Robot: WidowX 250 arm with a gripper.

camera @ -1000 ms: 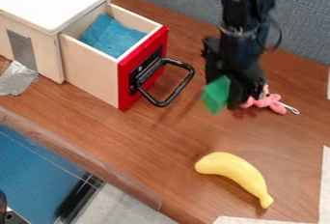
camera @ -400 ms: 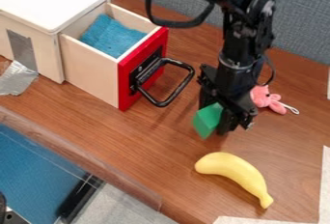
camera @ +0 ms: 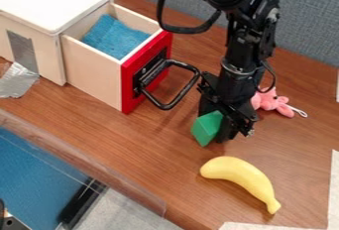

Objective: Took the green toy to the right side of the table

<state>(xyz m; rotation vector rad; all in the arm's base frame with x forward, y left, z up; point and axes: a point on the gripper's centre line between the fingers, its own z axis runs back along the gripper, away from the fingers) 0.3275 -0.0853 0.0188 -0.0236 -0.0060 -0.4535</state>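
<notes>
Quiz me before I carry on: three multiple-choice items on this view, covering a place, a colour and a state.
1. Where is the green toy?
A) In the drawer
B) At the gripper
C) Beyond the pink toy

2. What colour is the drawer's front?
A) Red
B) Yellow
C) White

3. How does the drawer stand?
A) Fully shut
B) Upside down
C) Pulled open

Key:
1: B, the green toy shows right against the gripper.
2: A, the panel behind the black handle is red.
3: C, blue cloth shows inside it.
</notes>
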